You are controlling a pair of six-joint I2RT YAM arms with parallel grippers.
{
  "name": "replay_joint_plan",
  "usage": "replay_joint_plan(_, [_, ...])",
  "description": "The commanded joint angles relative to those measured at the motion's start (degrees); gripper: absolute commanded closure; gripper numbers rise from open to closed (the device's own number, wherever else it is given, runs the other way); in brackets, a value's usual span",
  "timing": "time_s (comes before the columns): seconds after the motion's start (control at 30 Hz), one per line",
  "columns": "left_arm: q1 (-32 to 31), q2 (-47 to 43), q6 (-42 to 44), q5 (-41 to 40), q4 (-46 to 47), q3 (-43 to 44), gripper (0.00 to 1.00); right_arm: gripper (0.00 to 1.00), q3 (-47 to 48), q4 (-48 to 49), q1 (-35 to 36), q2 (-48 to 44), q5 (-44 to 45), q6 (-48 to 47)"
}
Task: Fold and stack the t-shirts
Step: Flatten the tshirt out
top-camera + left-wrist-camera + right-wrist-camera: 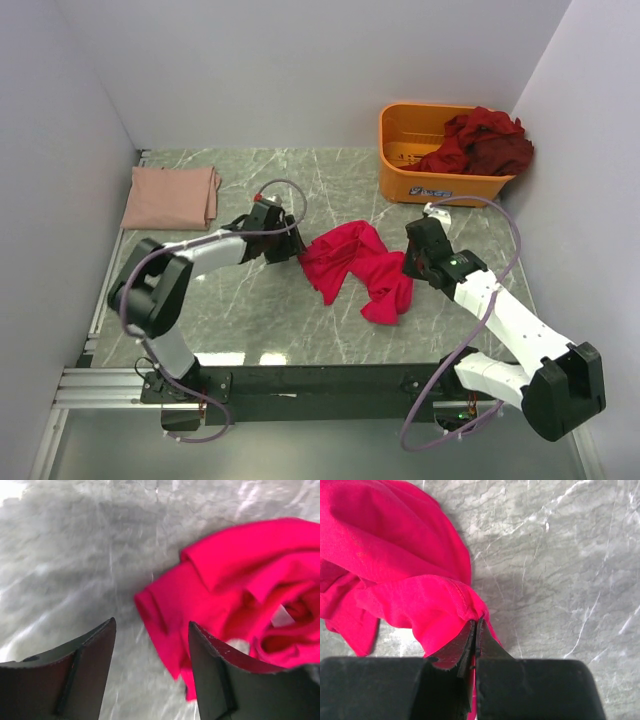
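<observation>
Top external: red shirt [352, 262] crumpled, long axis ten to four o'clock.
Right gripper [475, 626] clamps its edge; left gripper [151, 629] is open at the other end.

Overhead plus wrist close-ups, red t-shirt [350, 257] common

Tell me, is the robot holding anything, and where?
The right end effector pinches the pinkish-red t-shirt by a bunched edge. The left end effector is open, holding nothing.

Right gripper [476, 630] pinches a fold of the crumpled bright pinkish-red t-shirt [385, 545], jaws pressed together, over grey marbled table [560, 555].
</observation>
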Motion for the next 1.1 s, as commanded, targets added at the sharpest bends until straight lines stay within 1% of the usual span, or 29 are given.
replay_joint_plan(0.0, [-0.2,5.4,0.9,2.8,2.0,4.4,0.35,1.0,-0.1,2.7,-1.3,-0.1,-0.3,-2.8])
replay_joint_plan(0.13, [-0.5,9.8,1.2,0.9,0.4,8.0,0.36,1.0,-0.8,3.7,-2.6,-0.6,-1.9,-3.3])
replay_joint_plan(0.2, [-0.8,11.9,1.7,0.3,-0.4,9.0,0.42,1.0,-1.0,4.2,-3.2,-0.7,-2.3,-3.4])
replay_joint_plan(0.23, [-1.3,12.4,1.8,0.3,-0.6,9.7,0.47,1.0,-0.9,4.4,-3.5,-0.7,-2.4,-3.6])
replay_joint_plan(0.27, [-1.5,13.0,2.0,1.5,-0.4,10.0,0.52,1.0,-0.7,4.5,-3.8,-0.7,-2.4,-3.6])
replay_joint_plan(0.3, [-1.7,13.7,2.5,2.1,-0.4,10.3,0.65,1.0,-0.7,4.5,-4.0,-0.6,-2.4,-3.7])
replay_joint_plan(0.4, [-2.9,14.0,3.3,3.8,-0.4,11.0,0.99,1.0,-0.3,4.6,-4.8,-0.7,-2.3,-3.9])
replay_joint_plan(0.47, [-3.4,12.9,3.7,3.1,-0.4,9.9,0.99,1.0,0.0,4.9,-5.1,-1.0,-2.1,-4.1])
replay_joint_plan(0.57, [-3.4,8.0,4.4,0.6,1.4,6.8,0.99,1.0,0.8,5.0,-5.3,-2.1,-0.7,-5.1])
replay_joint_plan(0.6, [-3.4,4.4,4.8,-0.4,1.8,6.1,0.99,1.0,1.3,4.7,-5.2,-3.1,0.8,-6.1])
replay_joint_plan(0.67, [-3.4,0.3,6.3,-5.1,2.1,5.2,0.99,1.0,3.8,3.6,-5.2,-4.3,2.5,-6.5])
replay_joint_plan(0.7, [-3.4,-3.5,6.8,-5.9,1.3,5.2,0.99,1.0,4.7,2.7,-5.2,-5.8,3.0,-6.7])
replay_joint_plan(0.73, [-3.4,-5.3,7.1,-10.8,0.7,6.2,0.99,1.0,5.6,2.4,-5.2,-6.8,3.6,-6.7])
replay_joint_plan(0.8, [-3.4,-10.8,7.5,-13.7,-0.5,7.0,0.99,1.0,7.7,2.7,-5.2,-10.6,3.5,-6.9])
replay_joint_plan(0.83, [-3.4,-12.6,7.4,-17.1,-1.1,7.6,0.99,1.0,8.5,2.8,-5.2,-12.0,3.9,-6.9])
replay_joint_plan(0.93, [-3.5,-19.5,7.5,-22.0,-5.0,10.4,0.99,1.0,12.4,3.1,-5.2,-17.1,5.6,-8.2])
replay_joint_plan(0.97, [-3.4,-21.6,7.8,-24.6,-5.7,11.0,0.99,1.0,15.4,2.9,-5.2,-18.0,6.2,-8.5])
replay_joint_plan(1.03, [-3.5,-27.7,8.0,-26.4,-7.0,12.6,0.99,1.0,18.9,2.2,-5.3,-20.8,5.7,-9.5])
replay_joint_plan(1.07, [-3.5,-29.8,8.6,-27.0,-6.9,13.0,0.99,1.0,22.9,1.9,-5.1,-21.4,4.4,-9.8])
